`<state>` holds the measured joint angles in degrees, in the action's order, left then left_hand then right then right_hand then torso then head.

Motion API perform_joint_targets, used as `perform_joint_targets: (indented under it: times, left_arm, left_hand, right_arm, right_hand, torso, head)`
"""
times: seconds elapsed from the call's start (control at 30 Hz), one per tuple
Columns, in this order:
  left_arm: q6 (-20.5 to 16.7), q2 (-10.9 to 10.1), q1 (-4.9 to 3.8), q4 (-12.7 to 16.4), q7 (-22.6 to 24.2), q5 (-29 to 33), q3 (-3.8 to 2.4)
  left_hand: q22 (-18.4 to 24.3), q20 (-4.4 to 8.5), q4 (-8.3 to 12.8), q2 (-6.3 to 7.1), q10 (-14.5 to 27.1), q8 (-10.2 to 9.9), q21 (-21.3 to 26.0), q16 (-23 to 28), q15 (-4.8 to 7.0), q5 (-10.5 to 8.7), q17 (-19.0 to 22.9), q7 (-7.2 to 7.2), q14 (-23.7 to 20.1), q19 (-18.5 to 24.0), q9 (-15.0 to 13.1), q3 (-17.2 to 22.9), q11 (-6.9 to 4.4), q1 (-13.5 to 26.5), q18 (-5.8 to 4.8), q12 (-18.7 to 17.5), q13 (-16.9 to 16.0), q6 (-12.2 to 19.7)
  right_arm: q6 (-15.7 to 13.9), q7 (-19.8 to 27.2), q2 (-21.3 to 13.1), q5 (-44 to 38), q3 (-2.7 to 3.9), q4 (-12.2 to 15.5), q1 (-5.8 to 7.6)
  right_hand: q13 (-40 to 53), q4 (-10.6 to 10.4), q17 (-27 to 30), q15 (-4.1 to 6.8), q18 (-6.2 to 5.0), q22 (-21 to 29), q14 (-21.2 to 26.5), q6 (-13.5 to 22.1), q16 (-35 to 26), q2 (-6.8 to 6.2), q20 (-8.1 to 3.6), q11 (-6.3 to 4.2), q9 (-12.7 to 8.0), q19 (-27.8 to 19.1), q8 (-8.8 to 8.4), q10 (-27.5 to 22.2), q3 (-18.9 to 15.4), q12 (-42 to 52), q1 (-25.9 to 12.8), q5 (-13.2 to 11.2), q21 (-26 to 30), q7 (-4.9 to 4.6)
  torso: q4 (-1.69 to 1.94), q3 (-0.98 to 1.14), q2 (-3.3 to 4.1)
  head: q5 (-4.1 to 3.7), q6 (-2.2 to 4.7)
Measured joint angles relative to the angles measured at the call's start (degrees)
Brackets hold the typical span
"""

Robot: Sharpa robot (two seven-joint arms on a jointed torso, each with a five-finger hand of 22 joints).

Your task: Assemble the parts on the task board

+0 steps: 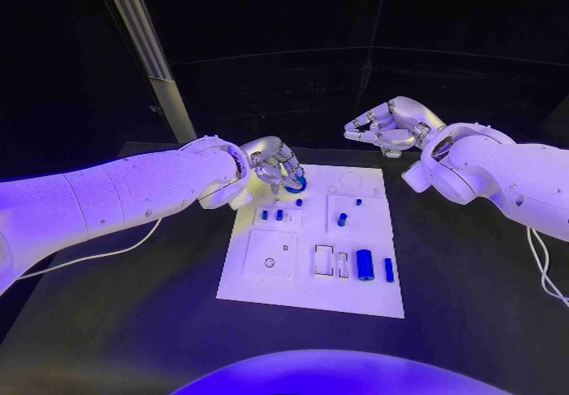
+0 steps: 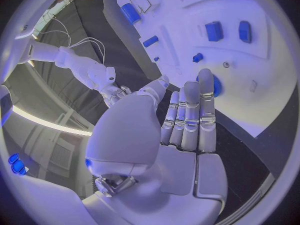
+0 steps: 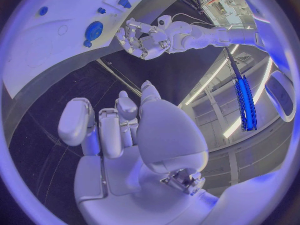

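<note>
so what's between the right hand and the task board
Nothing: in the head view the right hand hangs past the task board's far edge, with bare black table between them.

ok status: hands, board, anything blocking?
Left hand over round blue part at task board far-left corner, grip unclear. Right hand off-board, curled, holding nothing. Nothing blocking.
</note>
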<state>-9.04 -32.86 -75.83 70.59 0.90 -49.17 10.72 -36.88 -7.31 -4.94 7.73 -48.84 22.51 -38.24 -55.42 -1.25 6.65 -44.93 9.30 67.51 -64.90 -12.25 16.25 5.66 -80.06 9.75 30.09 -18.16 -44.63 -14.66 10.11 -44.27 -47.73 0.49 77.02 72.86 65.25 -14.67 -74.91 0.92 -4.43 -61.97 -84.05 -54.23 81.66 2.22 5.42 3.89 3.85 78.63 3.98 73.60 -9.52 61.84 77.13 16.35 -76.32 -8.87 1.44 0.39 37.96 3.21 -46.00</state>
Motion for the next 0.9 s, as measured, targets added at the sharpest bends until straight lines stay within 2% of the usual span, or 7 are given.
perform_joint_targets:
  times: [0.07, 0.2, 0.37, 0.5, 0.63, 0.73, 0.9]
  left_arm:
    - [-0.4, 0.9, 0.02, -0.8, 1.3, -2.6, 0.33]
    - [-0.9, 2.5, 0.09, -2.5, 2.8, -8.3, 0.65]
    - [-0.8, 4.1, 0.24, -4.2, 3.3, -15.1, 0.85]
    - [-0.3, 5.2, 0.53, -5.3, 3.3, -20.4, 1.09]
    - [0.4, 5.9, 0.85, -6.2, 3.1, -24.0, 1.15]
    - [1.0, 6.3, 1.01, -6.8, 3.1, -25.7, 1.18]
    - [2.4, 7.0, 1.35, -7.6, 2.9, -28.3, 1.18]
  left_hand:
    - [-0.2, 0.35, 0.9, 0.42, -1.7, -2.5, -0.4, -1.7, 0.21, -0.35, -0.4, -0.2, 1.6, -1.0, 2.0, 0.9, 0.02, -0.3, -0.01, -2.3, 3.1, -1.9]
    - [-0.6, 0.36, 1.8, 1.0, -2.6, -4.9, -0.8, -4.2, 0.21, -0.44, -1.4, -0.4, 3.7, -2.1, 3.9, 0.7, -0.04, 0.0, 0.0, -4.4, 6.3, -4.0]
    - [-2.2, 0.44, 2.7, 1.72, -2.6, -6.5, -2.9, -9.5, 0.23, -0.67, -5.9, -0.49, 7.5, -4.4, 5.2, -0.9, -0.03, 0.7, 0.0, -5.9, 8.6, -5.5]
    - [-9.5, 0.71, 3.4, 1.72, -2.7, -7.4, -10.4, -14.3, 0.44, -0.67, -10.8, -0.59, 11.0, -8.6, 6.0, -2.4, -0.14, 0.7, 0.0, -6.2, 10.0, -7.0]
    - [-16.2, 0.98, 3.8, 1.62, -3.9, -8.0, -17.2, -18.3, 0.72, -0.66, -15.3, -0.98, 13.7, -12.0, 6.5, -3.1, -0.35, 0.8, -1.35, -6.2, 11.0, -8.5]
    - [-19.8, 1.15, 3.8, 1.06, -4.7, -8.3, -20.8, -20.4, 0.99, -0.66, -17.9, -1.12, 15.0, -13.7, 6.7, -3.1, -0.56, 0.7, -2.22, -6.6, 11.5, -9.4]
    - [-23.1, 1.66, 3.8, 0.5, -6.6, -8.5, -24.0, -22.0, 1.45, -0.66, -19.8, -1.66, 16.0, -14.8, 7.0, -3.1, -0.97, 0.7, -2.22, -7.0, 12.5, -11.1]
  right_arm:
    - [0.0, 0.0, 0.0, 0.0, 0.0, 0.0, 0.0]
    - [0.0, 0.0, 0.1, 0.0, 0.0, 0.0, 0.0]
    - [0.1, 0.0, 0.2, 0.0, 0.0, -0.1, 0.0]
    - [0.1, 0.0, 0.2, 0.0, 0.0, -0.1, 0.0]
    - [0.1, 0.0, 0.2, 0.0, 0.0, -0.1, 0.0]
    - [0.1, 0.0, 0.2, 0.0, 0.0, -0.1, 0.0]
    - [0.1, 0.0, 0.3, 0.0, 0.0, -0.1, 0.0]
  right_hand:
    - [0.0, 0.0, 0.0, 0.0, 0.0, 0.0, 0.0, 0.0, 0.0, 0.0, 0.0, 0.0, 0.0, 0.0, 0.0, 0.0, 0.0, 0.0, 0.0, 0.0, 0.0, 0.0]
    - [0.0, 0.0, 0.0, 0.0, 0.0, 0.0, 0.0, 0.0, 0.0, 0.0, 0.0, 0.0, 0.0, 0.0, 0.0, 0.0, 0.0, 0.0, 0.0, 0.0, 0.0, 0.0]
    - [0.0, 0.0, 0.0, 0.0, 0.0, 0.0, 0.0, 0.0, 0.0, 0.0, 0.0, 0.0, 0.0, 0.0, 0.0, 0.0, 0.0, 0.0, 0.0, 0.0, 0.0, 0.0]
    - [0.0, 0.0, 0.0, 0.0, 0.0, 0.0, 0.0, 0.0, 0.0, 0.0, 0.0, 0.0, 0.0, 0.0, 0.0, 0.0, 0.0, 0.0, 0.0, 0.0, 0.0, 0.0]
    - [0.0, 0.0, 0.0, 0.0, 0.0, 0.0, 0.0, 0.0, 0.0, 0.0, 0.0, 0.0, 0.0, 0.0, 0.0, 0.0, 0.0, 0.0, 0.0, 0.0, 0.0, 0.0]
    - [0.0, 0.0, 0.0, 0.0, -0.01, 0.0, 0.0, 0.0, 0.0, 0.0, 0.0, 0.0, 0.0, 0.0, 0.0, 0.0, 0.0, 0.0, 0.0, 0.2, 0.0, 0.0]
    - [0.1, 0.0, 0.0, 0.0, -0.01, 0.0, 0.0, 0.0, 0.0, 0.0, 0.0, 0.0, 0.0, 0.0, 0.0, 0.0, 0.0, 0.0, 0.0, 0.2, 0.0, 0.0]
  torso:
    - [-0.01, 0.0, 0.01]
    - [-0.01, 0.0, 0.01]
    - [0.0, 0.0, 0.01]
    - [0.02, 0.0, 0.02]
    - [0.02, 0.0, 0.04]
    - [0.02, -0.01, 0.04]
    - [0.03, -0.02, 0.02]
  head:
    - [-0.15, 0.02]
    - [-0.26, 0.03]
    - [-0.35, 0.08]
    - [-0.16, -0.02]
    - [-0.18, -0.05]
    - [-0.35, -0.06]
    - [-0.55, -0.1]
